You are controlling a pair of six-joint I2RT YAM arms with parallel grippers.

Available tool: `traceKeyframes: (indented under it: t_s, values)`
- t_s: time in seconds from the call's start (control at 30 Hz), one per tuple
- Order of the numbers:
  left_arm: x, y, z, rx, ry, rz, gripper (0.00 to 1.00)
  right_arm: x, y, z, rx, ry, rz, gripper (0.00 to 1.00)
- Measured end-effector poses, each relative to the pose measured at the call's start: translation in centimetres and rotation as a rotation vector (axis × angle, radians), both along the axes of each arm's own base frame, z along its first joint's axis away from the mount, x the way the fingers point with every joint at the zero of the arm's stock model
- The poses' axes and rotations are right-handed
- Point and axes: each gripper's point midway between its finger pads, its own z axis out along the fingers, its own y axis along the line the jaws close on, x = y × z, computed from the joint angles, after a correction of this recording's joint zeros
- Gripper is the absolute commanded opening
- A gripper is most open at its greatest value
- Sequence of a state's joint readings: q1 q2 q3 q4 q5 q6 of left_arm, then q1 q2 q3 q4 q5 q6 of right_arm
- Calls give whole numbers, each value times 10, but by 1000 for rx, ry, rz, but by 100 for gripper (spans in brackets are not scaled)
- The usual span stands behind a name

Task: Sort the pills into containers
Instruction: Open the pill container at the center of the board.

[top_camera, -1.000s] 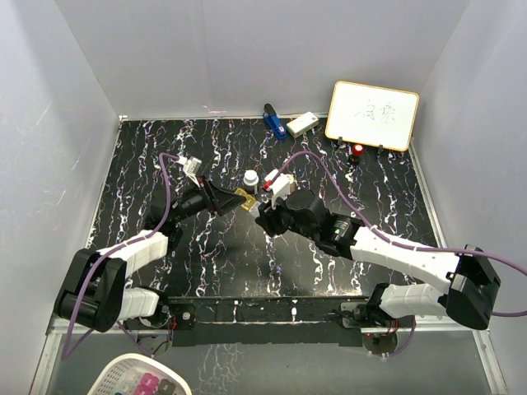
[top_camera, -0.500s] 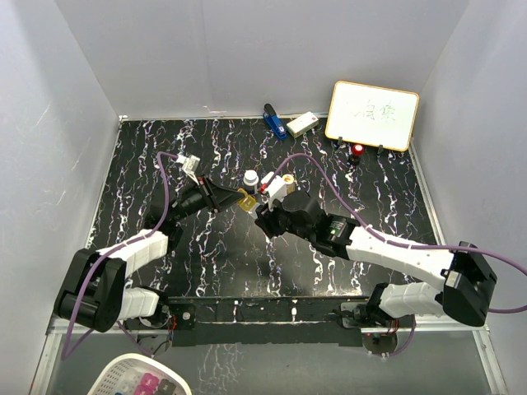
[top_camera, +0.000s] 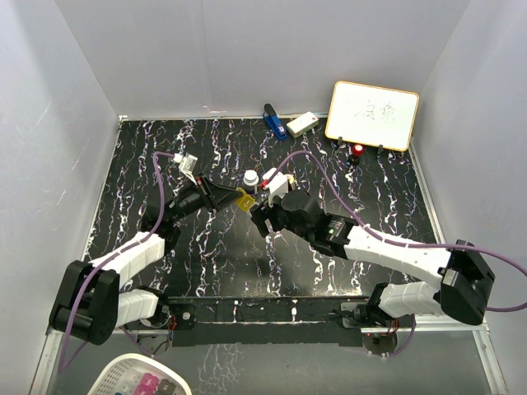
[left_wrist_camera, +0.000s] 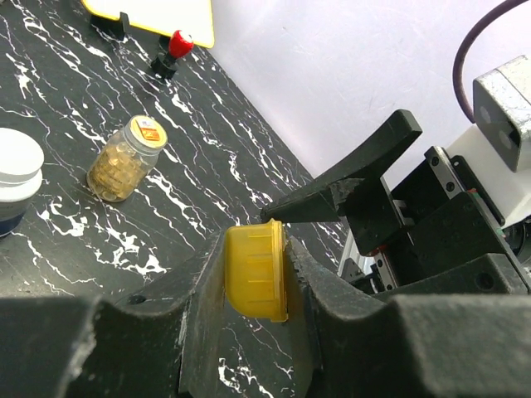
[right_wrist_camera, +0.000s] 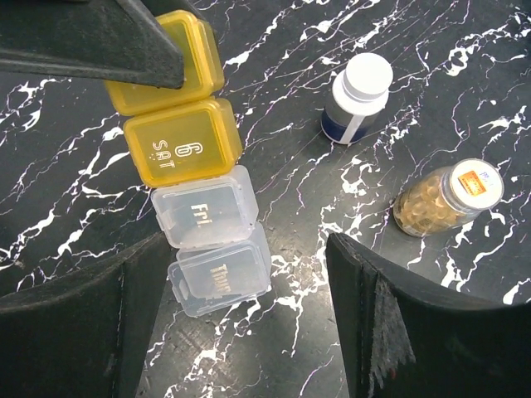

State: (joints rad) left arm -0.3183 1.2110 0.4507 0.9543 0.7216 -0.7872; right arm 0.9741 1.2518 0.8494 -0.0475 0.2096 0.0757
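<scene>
My left gripper (top_camera: 239, 197) is shut on the yellow end of the small oblong pill box (top_camera: 245, 200), held high above the table. In the left wrist view the yellow section (left_wrist_camera: 255, 271) sits clamped between both fingers. The right wrist view shows the box (right_wrist_camera: 178, 141) with two yellow sections and clear ones marked Fri and Thur. My right gripper (right_wrist_camera: 249, 323) is open, its fingers either side of the clear end without touching it. The dark bottle with white cap (right_wrist_camera: 358, 98) and the golden-amber bottle (right_wrist_camera: 448, 199) stand just behind, upright. No loose pills show.
A whiteboard (top_camera: 372, 115) on a stand, a blue object (top_camera: 274, 122), a white block (top_camera: 302, 123) and a small red-topped item (top_camera: 357, 151) sit along the back edge. White walls enclose the table. A white basket (top_camera: 140, 377) lies below the near edge.
My right gripper has moved a little left and closer to the pill box. My left arm has shifted slightly, now holding the box.
</scene>
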Motion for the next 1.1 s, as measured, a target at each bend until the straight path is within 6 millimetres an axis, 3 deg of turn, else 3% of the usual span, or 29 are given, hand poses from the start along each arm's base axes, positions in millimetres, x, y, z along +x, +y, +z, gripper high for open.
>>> traceKeyframes:
  t_s: [0.17,0.3,0.5,0.8,1.1]
  values:
    - [1,4,4,17,-19,34,0,1,-2,6,7,-17,-7,71]
    - [3,8,1,34,-6,63,0,0,-5,21,34,-45,-6,60]
    - [13,11,1,63,21,112,0,-4,-6,35,65,-69,9,59]
    - [18,16,6,71,30,156,0,-8,0,35,78,-63,47,70]
    - [18,17,3,76,51,161,0,-6,2,16,36,-42,41,68]
